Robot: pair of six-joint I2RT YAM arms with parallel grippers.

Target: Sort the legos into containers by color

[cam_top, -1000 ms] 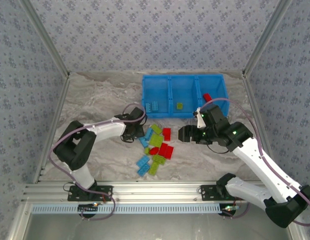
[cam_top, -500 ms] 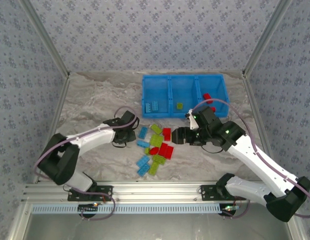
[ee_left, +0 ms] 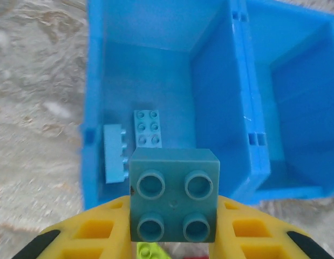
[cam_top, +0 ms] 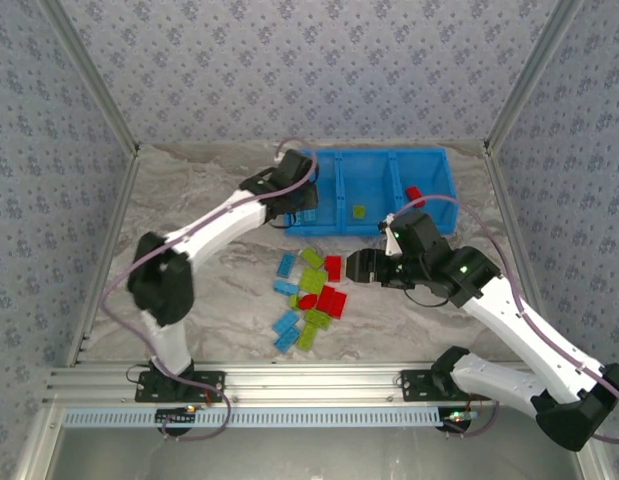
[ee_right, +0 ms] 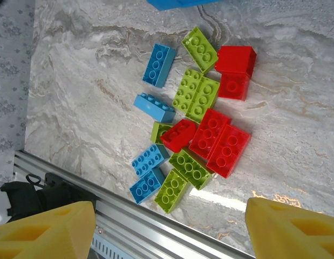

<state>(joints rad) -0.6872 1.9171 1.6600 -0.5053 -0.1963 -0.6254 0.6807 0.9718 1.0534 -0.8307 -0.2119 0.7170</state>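
The square blue brick (ee_left: 174,194), a four-stud piece, sits studs-up between the yellow fingers (ee_left: 96,232) of the left tool (ee_left: 174,237), whose jaws are drawn in tight against its sides. It hangs above the near edge of the left compartment (ee_left: 156,70), at the 9 o'clock end of the blue tray (ee_left: 215,81). Two light blue bricks (ee_left: 148,128) already lie on that floor, so this looks like the colour-matched drop. I judge it ready for release once the brick is fully past the wall.

In the top view a lime green brick (cam_top: 358,212) lies in the middle compartment and a red brick (cam_top: 413,193) in the one at 3 o'clock, one colour apiece. The unsorted pile (ee_right: 199,124) of red, green and blue legos lies on the counter (ee_right: 91,108), at 6 o'clock from the tray. The right tool (cam_top: 359,268) hovers at the pile's 3 o'clock edge, jaws spread wide and empty, probably lining up on a red piece.
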